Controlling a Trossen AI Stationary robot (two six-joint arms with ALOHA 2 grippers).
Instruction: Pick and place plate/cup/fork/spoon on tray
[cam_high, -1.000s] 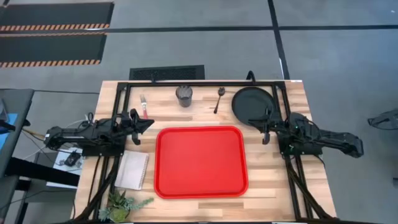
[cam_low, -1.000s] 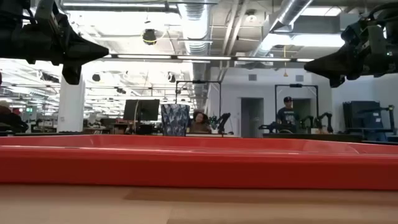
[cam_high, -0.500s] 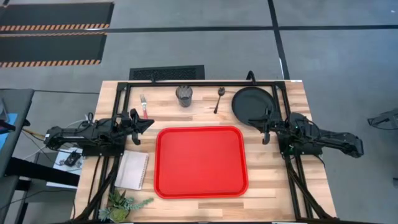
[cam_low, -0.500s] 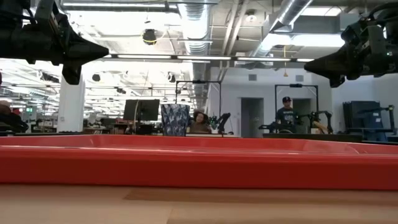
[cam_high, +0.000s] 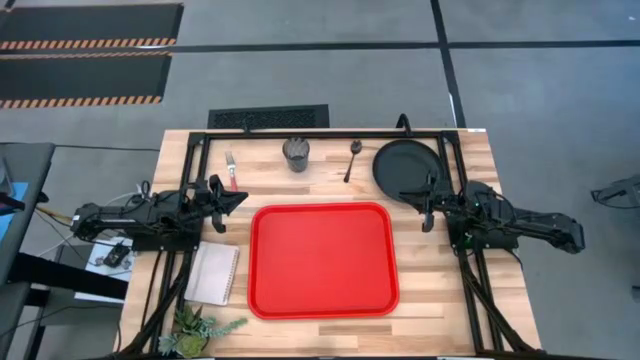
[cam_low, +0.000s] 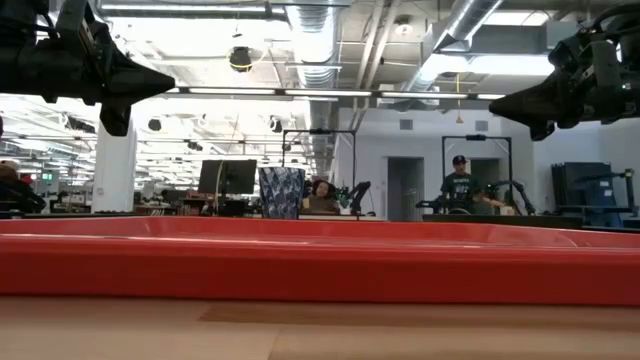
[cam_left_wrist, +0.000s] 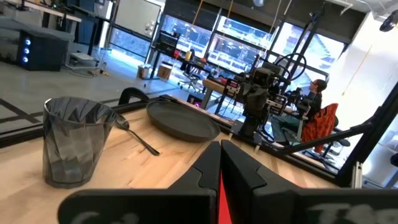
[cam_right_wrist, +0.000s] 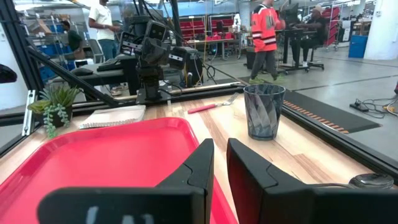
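Observation:
The red tray lies in the middle of the table, and its near wall fills the low view. Along the far edge lie the red-handled fork, the dark cup standing upright, the dark spoon and the black plate. My left gripper hovers shut beside the tray's far left corner, pointing right. My right gripper hovers partly open at the tray's far right corner, just in front of the plate, pointing left. Both hold nothing and stand clear above the table.
A white notepad and a small green plant lie at the near left. A black frame runs along the far edge and down both sides. People move in the room behind the table.

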